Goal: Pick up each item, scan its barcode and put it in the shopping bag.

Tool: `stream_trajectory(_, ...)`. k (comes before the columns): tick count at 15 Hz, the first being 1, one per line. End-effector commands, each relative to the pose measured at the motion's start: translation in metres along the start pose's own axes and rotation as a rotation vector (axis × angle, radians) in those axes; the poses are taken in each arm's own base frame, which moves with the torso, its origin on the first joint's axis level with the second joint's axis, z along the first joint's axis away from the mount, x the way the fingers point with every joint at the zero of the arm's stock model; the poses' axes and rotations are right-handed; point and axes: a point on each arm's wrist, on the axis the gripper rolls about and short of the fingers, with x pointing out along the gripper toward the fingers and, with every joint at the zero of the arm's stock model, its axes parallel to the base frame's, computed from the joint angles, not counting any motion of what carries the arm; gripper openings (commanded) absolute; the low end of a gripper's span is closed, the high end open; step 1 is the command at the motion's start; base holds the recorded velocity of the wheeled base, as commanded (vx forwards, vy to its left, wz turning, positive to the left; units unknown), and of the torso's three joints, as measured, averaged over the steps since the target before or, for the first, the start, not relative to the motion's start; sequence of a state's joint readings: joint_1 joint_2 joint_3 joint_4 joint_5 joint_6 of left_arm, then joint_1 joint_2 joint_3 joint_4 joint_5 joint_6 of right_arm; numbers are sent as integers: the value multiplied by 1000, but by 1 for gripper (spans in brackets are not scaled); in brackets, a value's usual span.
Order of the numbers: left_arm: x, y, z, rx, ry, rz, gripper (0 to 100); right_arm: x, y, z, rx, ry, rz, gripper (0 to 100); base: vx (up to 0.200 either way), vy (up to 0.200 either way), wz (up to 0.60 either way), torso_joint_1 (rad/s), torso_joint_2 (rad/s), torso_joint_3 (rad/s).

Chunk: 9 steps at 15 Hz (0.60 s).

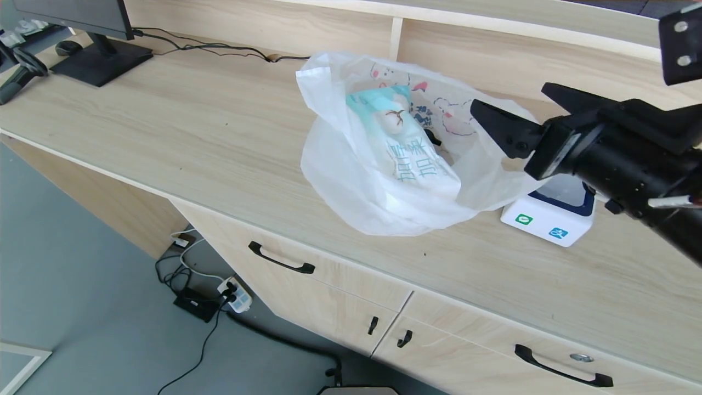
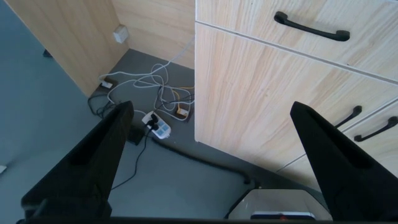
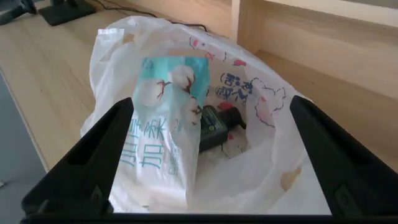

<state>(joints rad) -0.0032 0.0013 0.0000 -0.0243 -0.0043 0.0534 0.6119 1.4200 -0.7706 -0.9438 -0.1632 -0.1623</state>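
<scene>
Shopping bag (image 1: 340,181) on the tabletop (image 1: 164,126) near its back edge, tissue pack (image 1: 406,148) in it, bottle (image 3: 214,124) behind the pack, scanner (image 1: 548,219) just right of the bag, monitor (image 1: 98,49) at the back left corner, my right gripper (image 1: 509,94) over the bag.

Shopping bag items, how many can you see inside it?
2: a teal-and-white soft pack leaning in the middle of the shopping bag, and a dark bottle beside it, farther in. Others may be hidden.
</scene>
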Motion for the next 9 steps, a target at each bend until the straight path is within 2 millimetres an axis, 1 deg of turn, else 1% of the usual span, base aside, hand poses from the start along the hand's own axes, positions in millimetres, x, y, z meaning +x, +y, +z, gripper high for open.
stream_trajectory(1,0,0,0,-12,0,0,100,-129,-8,-18,12,95,107,100,0,0,0,0,0,0)
stream_trajectory(2,0,0,0,-20,0,0,100,-162,-6,-33,16,141,194,100,0,0,0,0,0,0)
stream_trajectory(3,0,0,0,-18,0,1,100,-194,-5,-46,33,164,326,100,0,0,0,0,0,0)
stream_trajectory(4,0,0,0,-18,0,0,100,-214,-8,-54,31,199,398,100,0,0,0,0,0,0)
stream_trajectory(6,0,0,0,-20,2,1,100,-236,-17,-71,26,337,394,100,0,0,0,0,0,0)
stream_trajectory(7,0,0,0,-21,0,1,100,-244,-21,-77,19,390,360,100,0,0,0,0,0,0)
stream_trajectory(8,0,0,0,-21,0,3,100,-251,-25,-82,21,455,267,100,0,0,0,0,0,0)
stream_trajectory(9,0,0,0,-21,0,1,100,-252,-27,-80,39,468,154,100,0,0,0,0,0,0)
